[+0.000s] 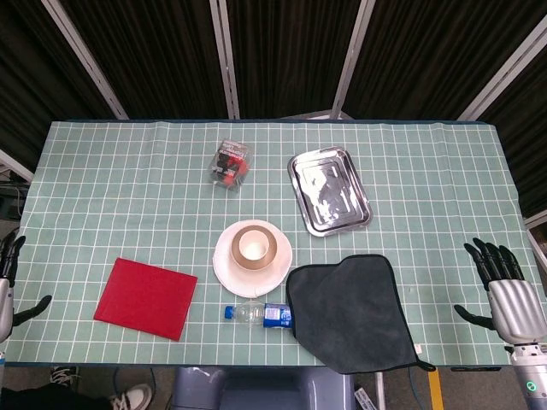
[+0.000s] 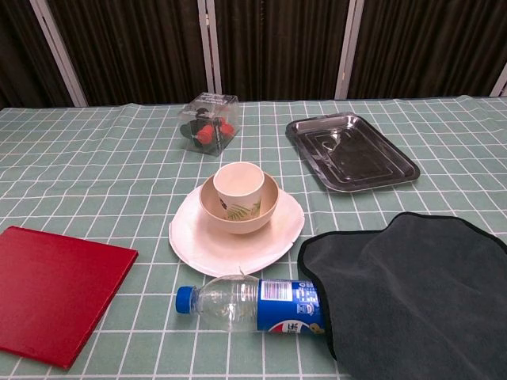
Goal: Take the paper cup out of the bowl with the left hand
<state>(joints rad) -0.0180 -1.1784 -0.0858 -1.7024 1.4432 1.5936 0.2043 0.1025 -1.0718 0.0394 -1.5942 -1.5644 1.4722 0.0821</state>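
Hands first: your left hand (image 1: 10, 256) hovers at the far left table edge, mostly cut off by the frame, fingers apart, holding nothing. Next over, red board (image 1: 146, 298) lies flat near the front edge. Clear box (image 1: 232, 165) with red and black bits inside stands further back. Paper cup (image 2: 238, 184) stands upright in the bowl (image 2: 252, 214), and the bowl sits on the white plate (image 2: 210, 241), mid-table. Just in front of the plate, water bottle (image 2: 249, 303) lies on its side, cap pointing left, far end tucked under the grey cloth (image 2: 412, 293). Metal tray (image 1: 329, 190) sits behind the cloth. Your right hand (image 1: 506, 290) hovers at the far right edge, fingers spread, nothing in it.
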